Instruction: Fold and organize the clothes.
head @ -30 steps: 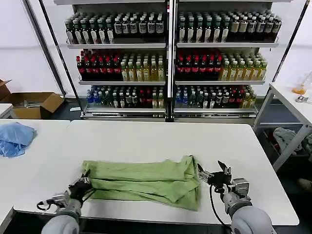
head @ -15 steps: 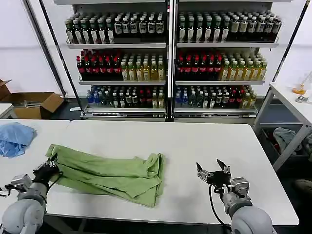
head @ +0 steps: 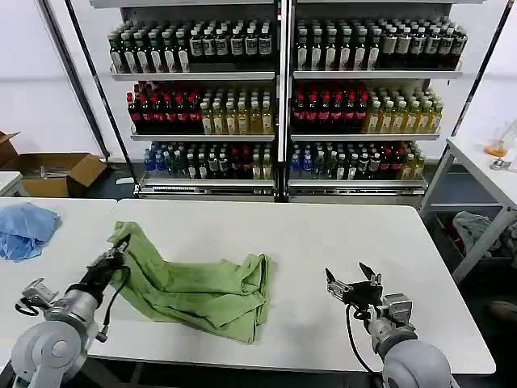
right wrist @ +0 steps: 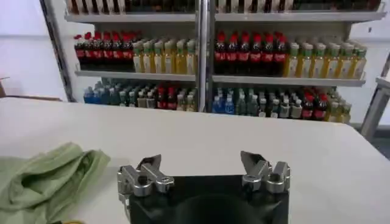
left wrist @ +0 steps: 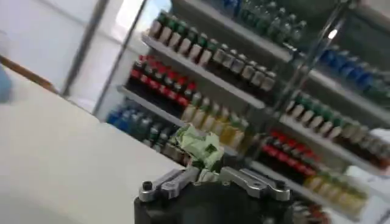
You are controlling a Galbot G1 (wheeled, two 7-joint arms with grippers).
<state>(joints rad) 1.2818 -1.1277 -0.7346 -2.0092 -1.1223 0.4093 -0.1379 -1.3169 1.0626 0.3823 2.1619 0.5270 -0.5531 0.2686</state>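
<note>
Fingers: left gripper pinching the soft light-green polo shirt, lifting its left end; right gripper gaping empty, right. Step: folding; next, carrying that end rightward.

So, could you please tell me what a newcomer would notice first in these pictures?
The green shirt lies crumpled on the white table, one end lifted by the left claw, which is shut on it. The right claw hovers open over the table to the shirt's right. Behind stand shelves of bottles.
</note>
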